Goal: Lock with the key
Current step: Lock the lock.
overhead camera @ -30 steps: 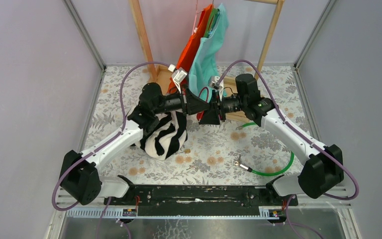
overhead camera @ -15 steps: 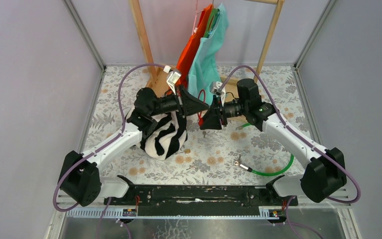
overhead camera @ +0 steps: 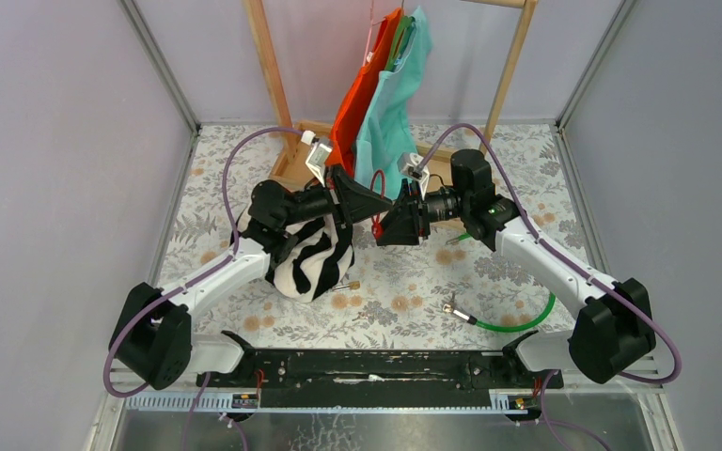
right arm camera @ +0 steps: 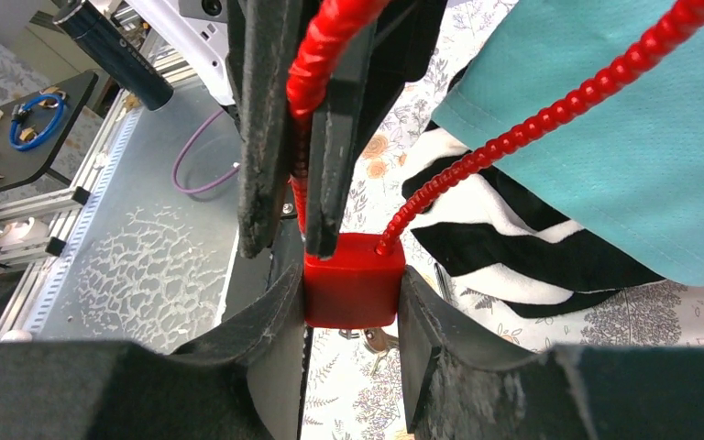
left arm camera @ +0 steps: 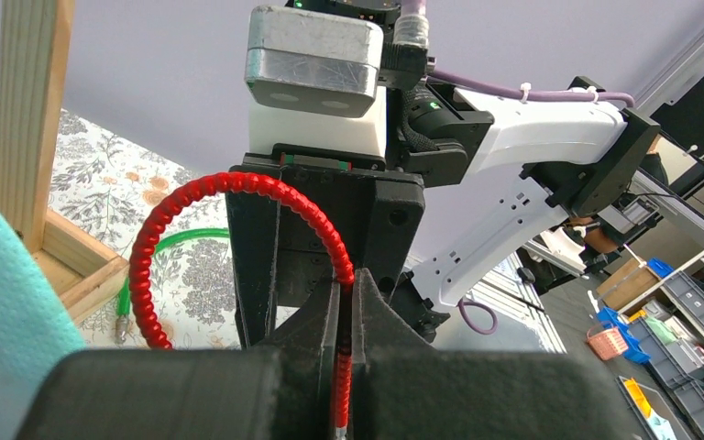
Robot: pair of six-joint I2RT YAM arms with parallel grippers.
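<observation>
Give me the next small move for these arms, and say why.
Probably nudge the left gripper toward the red lock body to seat the cable end. The right gripper is clamped on that body, and the left gripper is shut on the red cable, whose end sits right at the body's top. Whether it has gone in cannot be seen.

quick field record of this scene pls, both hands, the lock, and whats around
left hand: shut on red cable, pinching it just above the lock body
right hand: shut on red lock body, gripped by its sides
cable: arches in a loop between the two hands
key: not clearly visible
on table: green cable, striped cloth
behind: teal garment and orange garment on wooden rack
</observation>
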